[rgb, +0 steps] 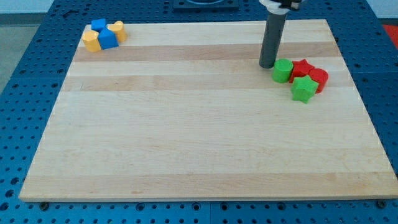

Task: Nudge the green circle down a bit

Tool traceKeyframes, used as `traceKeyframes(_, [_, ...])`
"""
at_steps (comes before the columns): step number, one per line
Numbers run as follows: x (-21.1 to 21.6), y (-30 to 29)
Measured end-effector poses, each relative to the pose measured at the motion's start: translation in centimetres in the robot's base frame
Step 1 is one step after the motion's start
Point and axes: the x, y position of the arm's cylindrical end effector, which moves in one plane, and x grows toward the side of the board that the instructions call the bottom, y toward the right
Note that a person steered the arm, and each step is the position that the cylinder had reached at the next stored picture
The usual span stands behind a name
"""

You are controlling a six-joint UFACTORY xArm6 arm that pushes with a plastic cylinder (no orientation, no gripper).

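Observation:
The green circle [282,71] stands near the view's right edge of the wooden board [199,137], in a cluster with a red star [302,67], a red circle [319,79] and a green star [303,89]. The green circle is the leftmost of that cluster and touches the red star. My tip [267,65] is on the board just left of and slightly above the green circle, very close to it or touching; the dark rod rises straight up from it.
At the view's top left sits a second cluster: a blue block [98,25], a blue cube [107,39], a yellow block [92,42] and a yellow block [118,30]. A blue perforated table surrounds the board.

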Motion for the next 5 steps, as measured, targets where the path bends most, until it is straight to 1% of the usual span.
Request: traceKeyframes(5, [1.8,0.3])
